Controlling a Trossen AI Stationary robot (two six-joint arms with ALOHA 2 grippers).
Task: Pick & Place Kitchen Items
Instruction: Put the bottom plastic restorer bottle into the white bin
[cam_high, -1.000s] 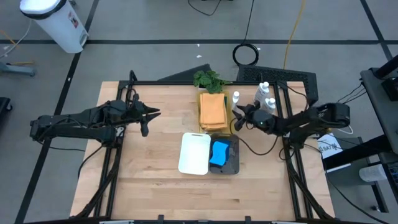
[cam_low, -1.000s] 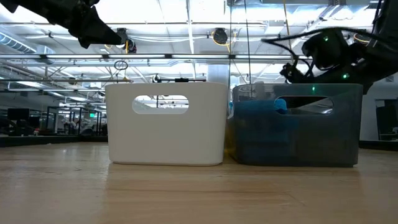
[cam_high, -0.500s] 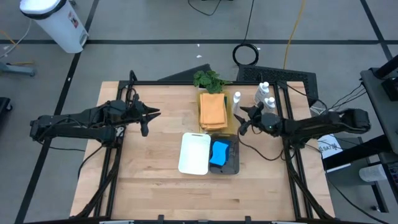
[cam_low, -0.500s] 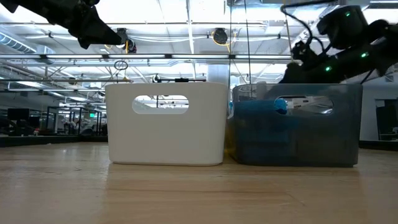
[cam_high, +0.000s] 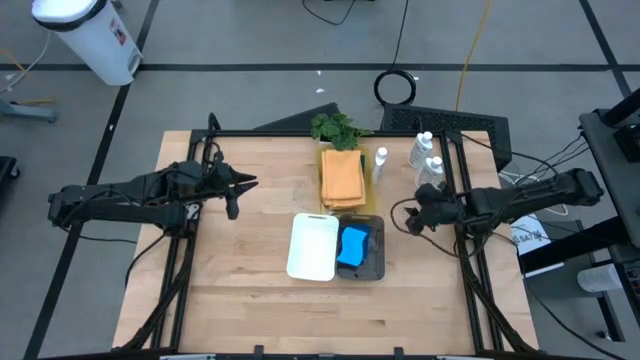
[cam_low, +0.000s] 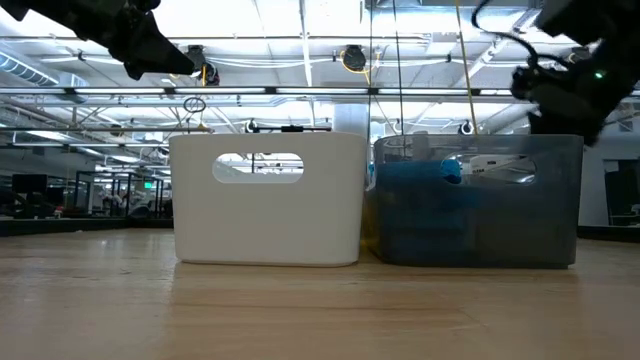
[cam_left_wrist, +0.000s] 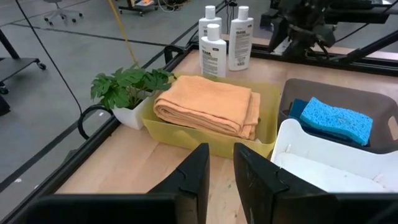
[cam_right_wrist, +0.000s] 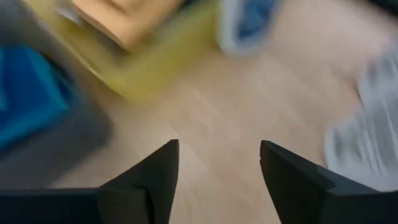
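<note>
**Right tool empty beside the grey bin**

From above, the right tool (cam_high: 409, 217) hangs over bare worktop (cam_high: 250, 300) at three o'clock of the grey bin (cam_high: 374, 262) holding a blue sponge (cam_high: 353, 246). Its wrist view alone shows its fingers (cam_right_wrist: 146, 180) apart, holding nothing. The left tool (cam_left_wrist: 221, 177), fingers nearly together and empty, waits at nine o'clock. Its wrist view shows what the low view hides: orange cloths (cam_left_wrist: 208, 106) in a yellow tray (cam_left_wrist: 163, 130), three white bottles (cam_left_wrist: 213, 57) beyond.

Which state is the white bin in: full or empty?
Empty as far as visible: from above, the white bin shows only bare white floor, while the grey bin beside it holds a blue sponge.
</note>
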